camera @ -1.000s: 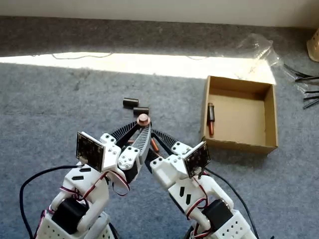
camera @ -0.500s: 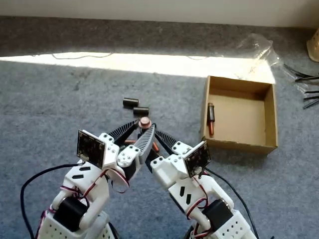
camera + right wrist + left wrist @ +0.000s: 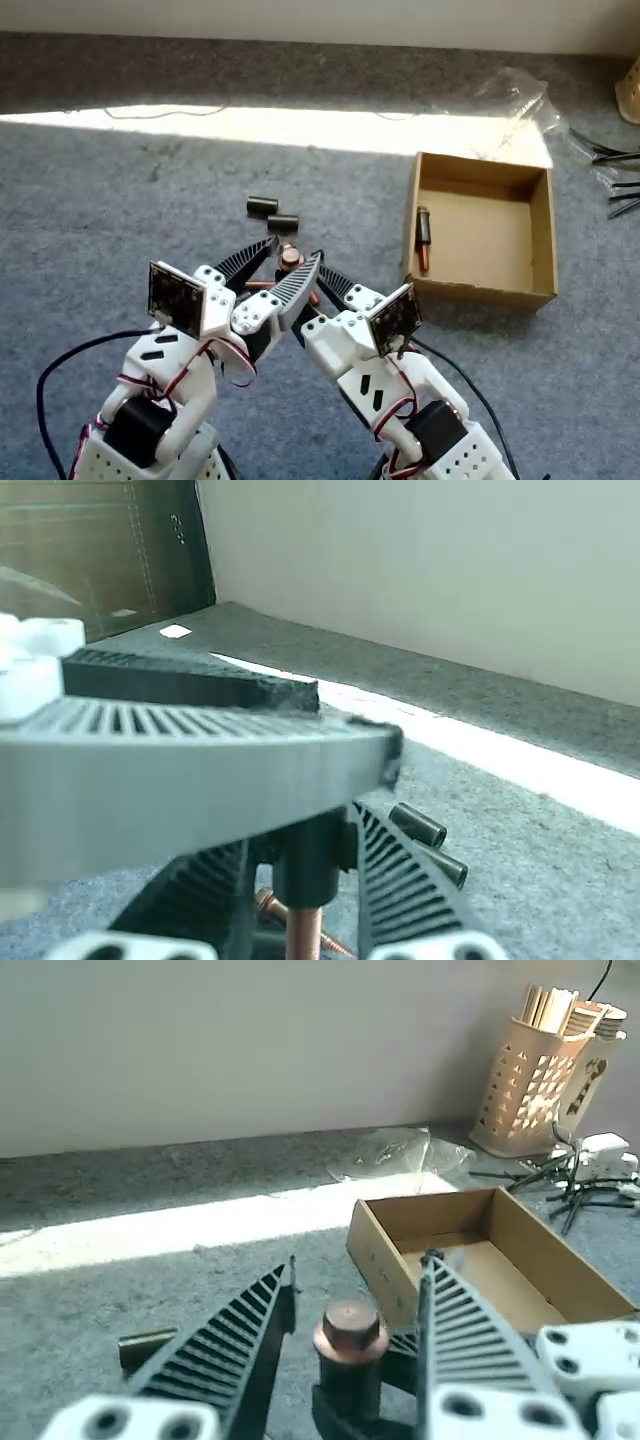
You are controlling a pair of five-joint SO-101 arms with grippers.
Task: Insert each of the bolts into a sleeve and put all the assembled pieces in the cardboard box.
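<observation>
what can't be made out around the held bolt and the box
High view: crossing jaws hide the sleeve on the held bolt.
Right wrist view: the bolt's head is hidden behind the left arm's jaw.
High view: loose bolts partly covered by jaws; count unclear.
Left wrist view: cardboard box floor partly hidden by its near wall and a jaw.

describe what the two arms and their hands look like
The left arm and right arm are white shells with black motors, thin red and white wires and a black cable. Each wrist carries a dark square board. The left hand and right hand have ribbed triangular fingers, mostly black; one left finger is grey.
</observation>
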